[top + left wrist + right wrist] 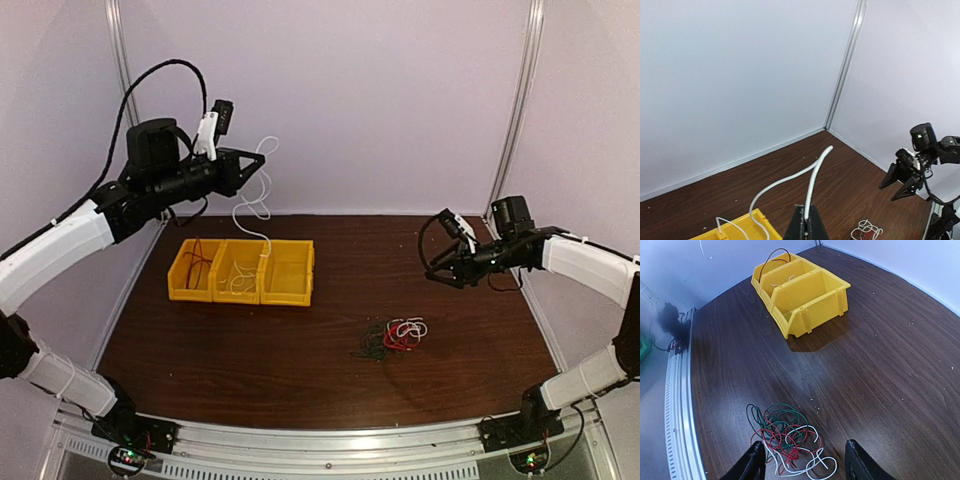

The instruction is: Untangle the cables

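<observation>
Left jaws are pinched on a white cable [812, 185] above the yellow bins [288, 290] at ten o'clock; right jaws are spread at three o'clock. Tangled cables [392, 337] are seen on the counter [250, 350] at four o'clock.

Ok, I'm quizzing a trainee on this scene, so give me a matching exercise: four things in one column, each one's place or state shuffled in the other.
1. white cable
2. cable bundle
3. red cable
4. right gripper

A. lying on the table
B. open, above the table
C. in the left-end yellow bin
D. pinched in the left gripper

Pairs: 1-D, 2-A, 3-C, 4-B.
</observation>
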Robot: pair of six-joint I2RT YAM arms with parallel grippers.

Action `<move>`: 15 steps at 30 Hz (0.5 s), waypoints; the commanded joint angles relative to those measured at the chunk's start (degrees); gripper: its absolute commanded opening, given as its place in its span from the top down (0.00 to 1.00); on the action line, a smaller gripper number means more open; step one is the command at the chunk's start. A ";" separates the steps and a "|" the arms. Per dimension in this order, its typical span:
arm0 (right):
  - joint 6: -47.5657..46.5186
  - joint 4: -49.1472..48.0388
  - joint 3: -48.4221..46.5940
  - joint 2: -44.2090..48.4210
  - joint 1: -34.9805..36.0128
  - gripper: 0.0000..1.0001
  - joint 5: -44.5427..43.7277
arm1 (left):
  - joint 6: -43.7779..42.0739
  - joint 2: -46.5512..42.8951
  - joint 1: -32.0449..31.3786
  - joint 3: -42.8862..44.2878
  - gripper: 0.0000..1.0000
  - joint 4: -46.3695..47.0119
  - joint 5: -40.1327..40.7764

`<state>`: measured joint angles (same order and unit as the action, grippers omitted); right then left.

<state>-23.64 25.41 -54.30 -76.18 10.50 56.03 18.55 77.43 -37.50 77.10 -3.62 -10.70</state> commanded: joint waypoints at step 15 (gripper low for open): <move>-2.55 -3.39 2.70 0.36 -0.26 0.46 -2.52 | -0.95 4.66 17.24 -11.87 1.00 -1.65 -8.94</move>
<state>-25.28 22.85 -52.31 -76.20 10.50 54.61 17.78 79.53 -22.35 67.13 -9.65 -15.51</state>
